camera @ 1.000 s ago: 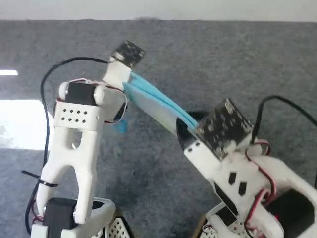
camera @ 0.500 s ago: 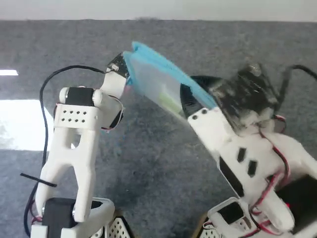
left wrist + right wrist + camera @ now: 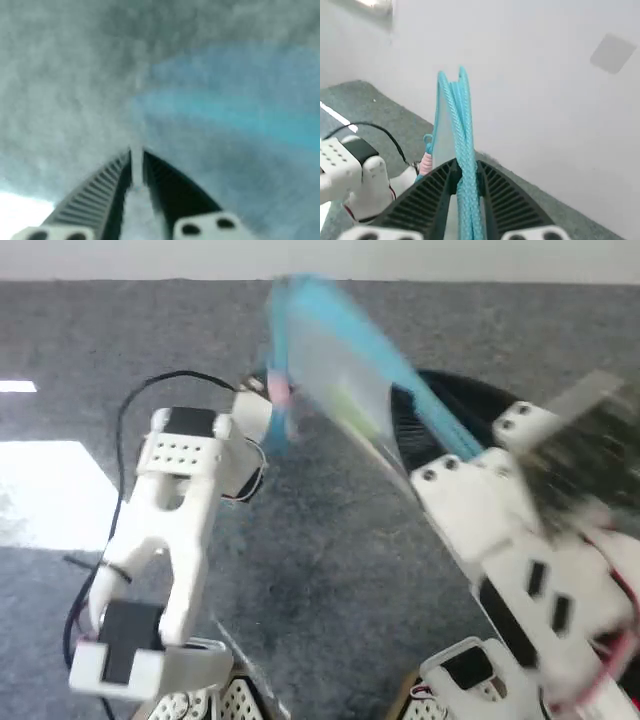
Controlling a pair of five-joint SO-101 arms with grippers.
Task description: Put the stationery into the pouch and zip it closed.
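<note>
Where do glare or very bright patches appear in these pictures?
High view: a white patch of glare lies on the table at the left edge, with a thin streak farther back. Left wrist view: similar white glare shows beside the left gripper. Right wrist view: a bright spot on the wall, beyond the pouch in the right gripper.

From high up, the pouch [image 3: 340, 380] is a blue smear. The green thing [image 3: 345, 412] inside it is too blurred to name. The right arm [image 3: 540, 540] is smeared too, and the picture's side edge cuts it off. The pouch covers the tip of the left arm [image 3: 175, 500]. The left wrist view is all foggy. The left tool [image 3: 136, 152] has its jaws close together, but I cannot tell what sits between them. The right tool [image 3: 466, 172] hides the pouch's lower part.
</note>
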